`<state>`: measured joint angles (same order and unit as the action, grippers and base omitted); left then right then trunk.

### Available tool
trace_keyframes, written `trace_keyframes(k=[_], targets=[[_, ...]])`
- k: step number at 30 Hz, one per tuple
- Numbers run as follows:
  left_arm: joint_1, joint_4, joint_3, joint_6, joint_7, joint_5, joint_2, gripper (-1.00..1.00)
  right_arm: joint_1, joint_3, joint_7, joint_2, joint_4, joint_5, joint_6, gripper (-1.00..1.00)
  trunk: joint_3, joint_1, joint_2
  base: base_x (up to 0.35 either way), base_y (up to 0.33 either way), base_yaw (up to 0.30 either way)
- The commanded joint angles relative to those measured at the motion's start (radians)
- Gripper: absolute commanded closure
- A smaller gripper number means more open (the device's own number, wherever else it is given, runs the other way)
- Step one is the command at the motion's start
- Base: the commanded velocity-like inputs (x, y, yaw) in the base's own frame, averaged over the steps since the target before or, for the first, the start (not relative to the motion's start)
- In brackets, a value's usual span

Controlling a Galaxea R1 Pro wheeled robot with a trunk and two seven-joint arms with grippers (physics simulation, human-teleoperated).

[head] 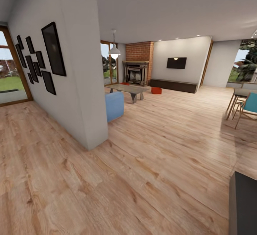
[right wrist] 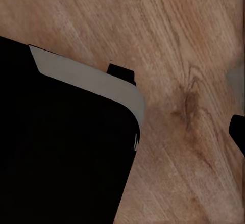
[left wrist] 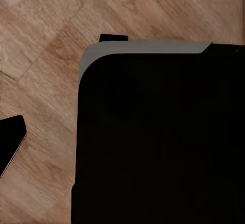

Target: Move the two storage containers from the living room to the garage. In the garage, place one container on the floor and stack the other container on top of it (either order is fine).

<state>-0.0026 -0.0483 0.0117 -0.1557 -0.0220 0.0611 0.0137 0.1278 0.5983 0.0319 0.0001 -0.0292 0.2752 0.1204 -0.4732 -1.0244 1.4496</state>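
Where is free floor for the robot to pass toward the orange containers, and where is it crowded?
Free: the wide wood floor between the white wall corner and the dining chairs. Crowded: by the fireplace, where the blue sofa and coffee table stand close; one container lies beyond the table, before the dark cabinet.

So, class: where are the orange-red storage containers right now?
In the head view, one orange-red container sits on the wood floor far across the room, between the coffee table and the long dark cabinet; another red shape lies before the brick fireplace.
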Motion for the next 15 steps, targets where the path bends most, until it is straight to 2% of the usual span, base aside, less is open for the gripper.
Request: trace_keyframes(k=[1, 15], targets=[[0.0, 0.0, 0.001, -0.002, -0.002, 0.006, 0.0, -1.0, 0.001, 0.009, 0.0, 0.001, -0.003, 0.009, 0.006, -1.0, -0.001, -0.001, 0.0, 0.322, 0.0, 0.0], [0.0, 0.0, 0.001, -0.002, -0.002, 0.006, 0.0, -1.0, 0.001, 0.008, 0.0, 0.0, -0.003, 0.009, 0.007, -1.0, -0.001, -0.001, 0.0, 0.322, 0.0, 0.0]])
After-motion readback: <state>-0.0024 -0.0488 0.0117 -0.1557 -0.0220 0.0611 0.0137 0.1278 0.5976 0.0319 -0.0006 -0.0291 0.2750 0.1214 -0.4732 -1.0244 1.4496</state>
